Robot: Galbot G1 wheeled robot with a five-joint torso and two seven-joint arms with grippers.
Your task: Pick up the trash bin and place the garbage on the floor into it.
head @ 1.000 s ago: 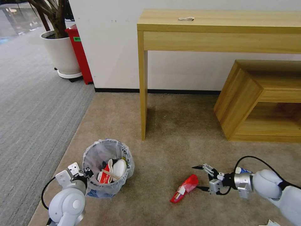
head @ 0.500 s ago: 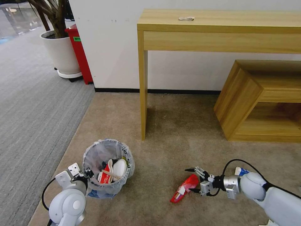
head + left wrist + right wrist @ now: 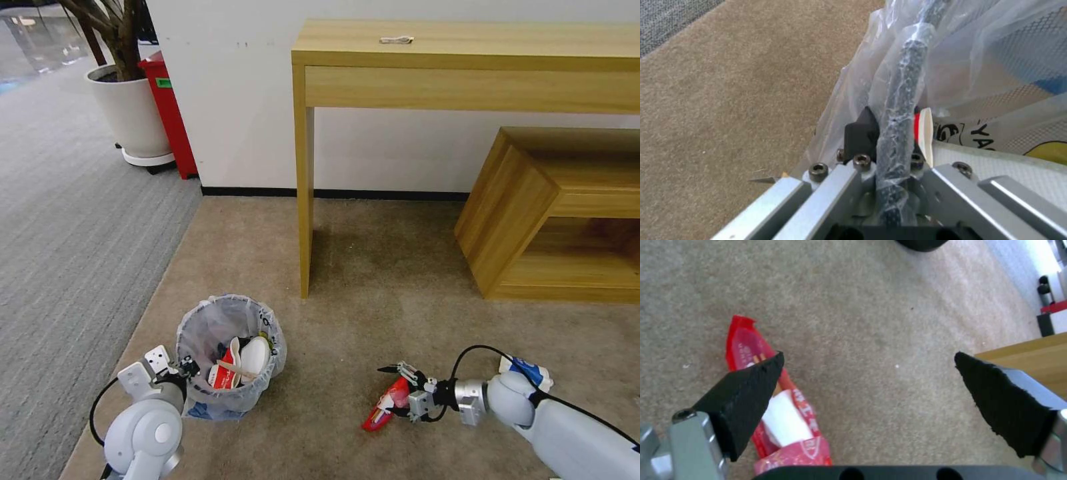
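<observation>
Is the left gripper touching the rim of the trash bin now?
Touching. In the left wrist view the left gripper is shut on the bag-covered rim of the trash bin, which runs between its fingers with no gap.

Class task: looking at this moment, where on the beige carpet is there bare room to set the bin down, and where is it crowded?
Bare carpet lies between the table leg and the low wooden shelf, and between the trash bin and the red wrapper. It is crowded around that wrapper, where the open right pincer sits, and where the left pincer grips the bin's rim.
</observation>
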